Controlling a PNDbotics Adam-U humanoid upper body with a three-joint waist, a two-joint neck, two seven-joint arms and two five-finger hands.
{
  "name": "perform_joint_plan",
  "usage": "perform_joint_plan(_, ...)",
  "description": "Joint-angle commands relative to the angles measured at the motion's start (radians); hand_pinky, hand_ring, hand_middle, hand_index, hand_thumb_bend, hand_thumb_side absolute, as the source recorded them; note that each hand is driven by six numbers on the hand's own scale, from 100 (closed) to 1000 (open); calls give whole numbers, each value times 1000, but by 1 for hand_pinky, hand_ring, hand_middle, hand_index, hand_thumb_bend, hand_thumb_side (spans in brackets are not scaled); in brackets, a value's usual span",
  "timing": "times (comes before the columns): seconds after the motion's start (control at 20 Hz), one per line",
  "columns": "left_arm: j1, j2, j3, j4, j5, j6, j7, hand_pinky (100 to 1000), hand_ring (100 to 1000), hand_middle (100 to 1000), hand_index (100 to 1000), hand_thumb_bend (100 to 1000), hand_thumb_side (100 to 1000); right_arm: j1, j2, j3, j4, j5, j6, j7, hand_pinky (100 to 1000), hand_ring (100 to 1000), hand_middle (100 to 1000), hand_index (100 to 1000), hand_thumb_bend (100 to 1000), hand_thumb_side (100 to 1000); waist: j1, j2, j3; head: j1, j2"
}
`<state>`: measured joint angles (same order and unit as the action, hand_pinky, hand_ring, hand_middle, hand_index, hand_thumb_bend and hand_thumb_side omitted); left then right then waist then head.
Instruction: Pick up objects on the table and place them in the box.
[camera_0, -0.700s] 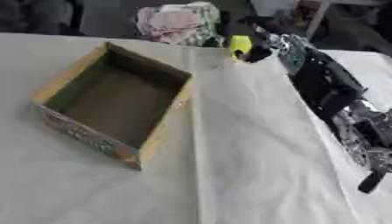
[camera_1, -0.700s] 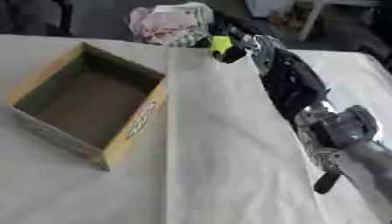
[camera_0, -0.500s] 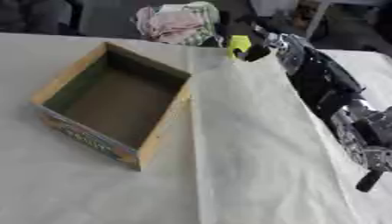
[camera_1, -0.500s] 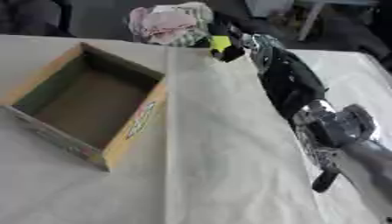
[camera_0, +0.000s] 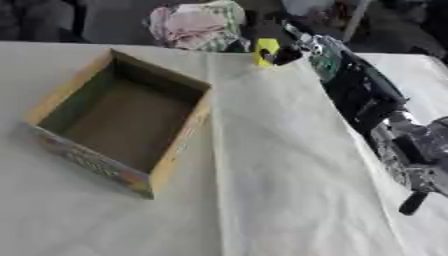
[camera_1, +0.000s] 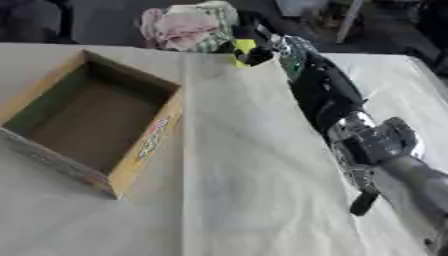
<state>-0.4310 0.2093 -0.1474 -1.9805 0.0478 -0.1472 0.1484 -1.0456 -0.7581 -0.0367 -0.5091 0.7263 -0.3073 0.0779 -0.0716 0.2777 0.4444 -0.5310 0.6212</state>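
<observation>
The small yellow object (camera_0: 265, 50) was a short upright block, long axis roughly vertical, at the tabletop's (camera_0: 280, 190) far edge. The right hand (camera_0: 284, 53) was clamped around it, well beyond the open cardboard box (camera_0: 179, 145).

A tan box (camera_0: 188, 131) with a colourful printed side, a yellow object (camera_0: 265, 49), seemingly black-tipped, on white table (camera_0: 280, 190).
</observation>
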Motion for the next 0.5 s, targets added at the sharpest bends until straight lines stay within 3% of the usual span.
perform_joint_plan(0.05, -13, 15, 12, -20, 6, -3, 4, 515, 789, 761, 804, 410, 846, -12, -48, -5, -28, -11, 2, -2, 915, 974, 987, 1000, 234, 179, 6, -14, 3, -13, -15)
perform_joint_plan(0.5, -20, 15, 7, -20, 10, 2, 0, 510, 792, 750, 804, 407, 853, -9, -64, -5, -61, -2, 3, -23, 929, 1000, 1000, 1000, 240, 185, -1, 22, 15, -33, -18)
